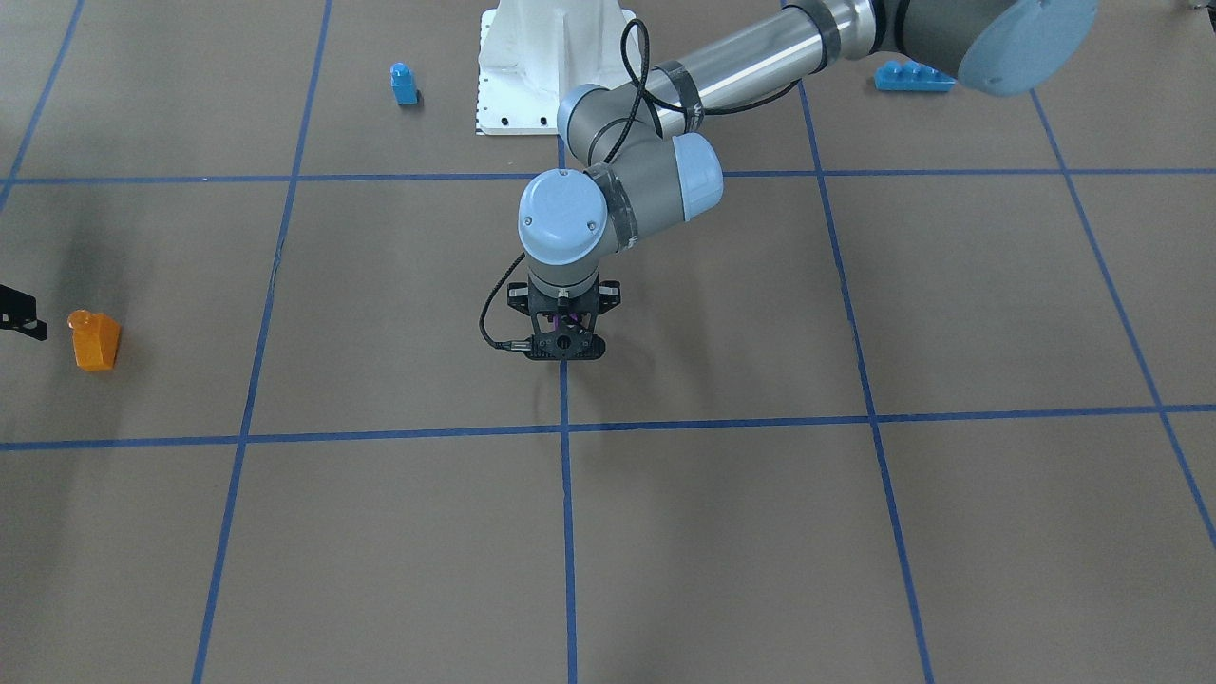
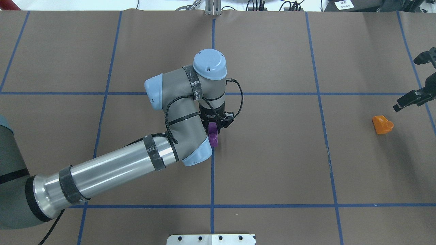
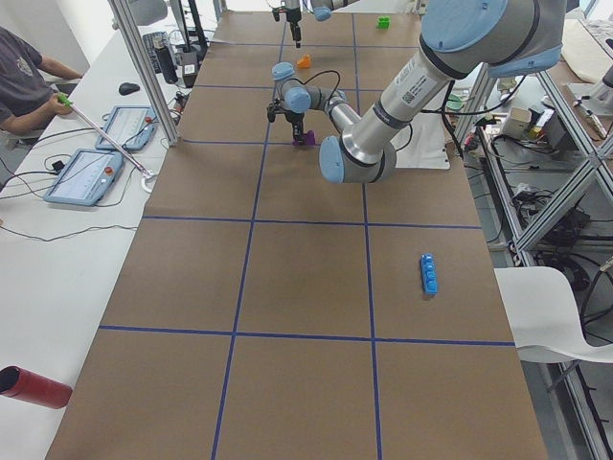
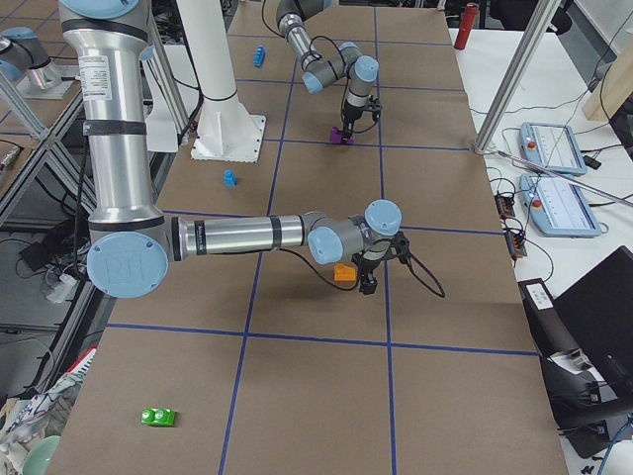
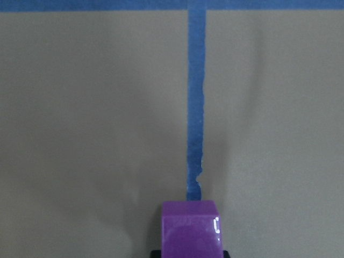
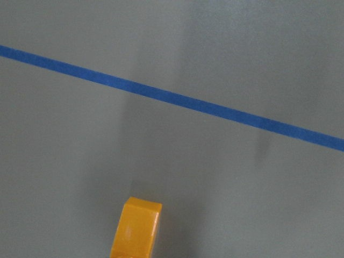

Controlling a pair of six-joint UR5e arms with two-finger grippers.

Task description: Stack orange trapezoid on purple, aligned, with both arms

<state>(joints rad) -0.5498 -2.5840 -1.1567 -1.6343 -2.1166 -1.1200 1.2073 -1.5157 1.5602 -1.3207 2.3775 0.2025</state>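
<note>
The purple block [image 2: 213,136] is at the table's middle, on a blue tape line, between the fingers of my left gripper [image 2: 216,128]. The gripper points straight down and is shut on it. In the left wrist view the purple block [image 5: 191,228] fills the bottom centre, with black finger edges on both sides. The orange trapezoid [image 2: 382,125] stands free on the table at the far right. My right gripper [image 2: 406,85] is open, just beyond the orange trapezoid and not touching it. The right wrist view shows the orange trapezoid [image 6: 136,228] at the bottom edge.
A small blue one-stud block [image 1: 404,84] and a long blue brick [image 1: 914,76] lie near the white base pedestal [image 1: 551,66]. A green block [image 4: 158,417] lies at the table's right end. Operators' pendants lie on the side bench [image 3: 91,177].
</note>
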